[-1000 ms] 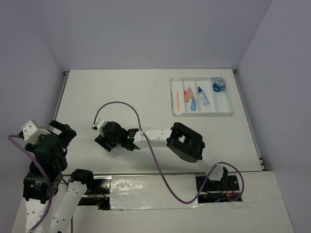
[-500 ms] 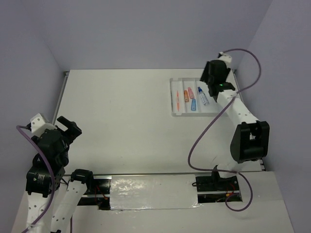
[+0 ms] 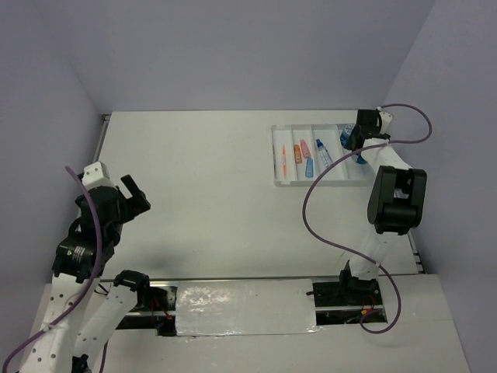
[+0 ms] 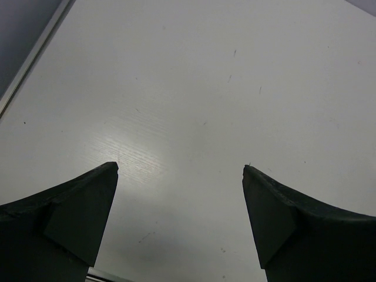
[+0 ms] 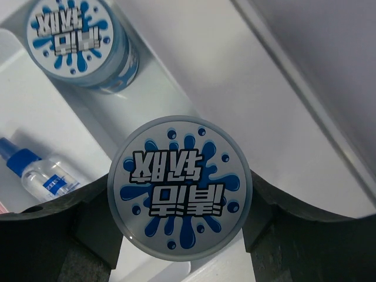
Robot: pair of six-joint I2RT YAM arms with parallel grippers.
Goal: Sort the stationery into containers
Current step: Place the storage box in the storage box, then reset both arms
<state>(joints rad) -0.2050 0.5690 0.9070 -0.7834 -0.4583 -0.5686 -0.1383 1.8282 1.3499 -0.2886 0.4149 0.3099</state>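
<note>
The left arm (image 3: 85, 241) stood folded and raised over the tabletop's near left edge, and the left gripper (image 4: 181, 170) pointed more sideways than down with its jaws spread wide. The right arm (image 3: 396, 198) stretched to the far right corner, where the right gripper (image 5: 179, 191) clasped a round blue roll (image 5: 176, 176).

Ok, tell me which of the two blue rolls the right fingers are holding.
The nearer roll, filling the gap between the right fingers. The other roll stands free in the tray, beyond them.

One white tray (image 3: 335, 172). Two blue rolls: near roll (image 5: 179, 188), far roll (image 5: 79, 41) at its eleven o'clock. Three capsules: orange capsule (image 3: 297, 151), pink capsule (image 3: 305, 145), blue capsule (image 3: 309, 167). One orange pen (image 3: 284, 158). One bottle (image 3: 324, 154).
</note>
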